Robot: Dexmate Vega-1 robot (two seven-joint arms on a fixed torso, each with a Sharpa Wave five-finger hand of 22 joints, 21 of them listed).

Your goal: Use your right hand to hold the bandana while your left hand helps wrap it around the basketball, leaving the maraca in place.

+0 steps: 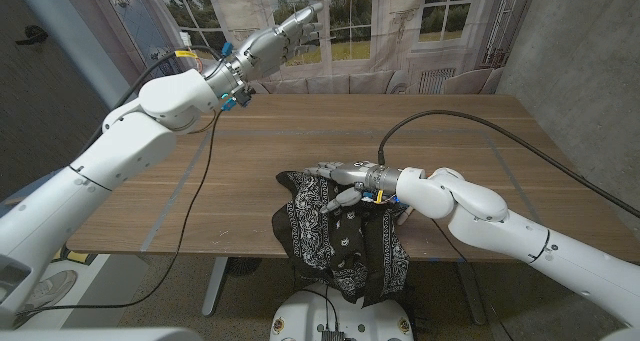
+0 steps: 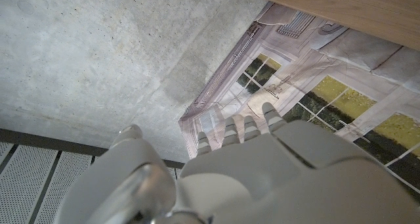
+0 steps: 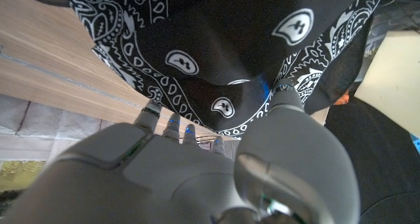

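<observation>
The right robot hand (image 1: 342, 181) lies on top of the black paisley bandana (image 1: 335, 231) at about 6 o'clock on the table (image 1: 250, 141), fingers stretched toward 9 o'clock with the thumb curled down into the cloth; it seems to press or pin the fabric, though whether it truly pinches it I cannot tell. In the right wrist view the fingertips (image 3: 152, 111) rest against the bandana, which bulges over a rounded shape, probably the basketball beneath, though the ball itself is hidden. The cloth drapes over the table's near edge. The left robot hand (image 1: 285, 31) is raised high over the table's far side near 11 o'clock, fingers spread, holding nothing. I judge the wrapping well under way. Next, the left robot hand would need to descend and tuck the loose folds
</observation>
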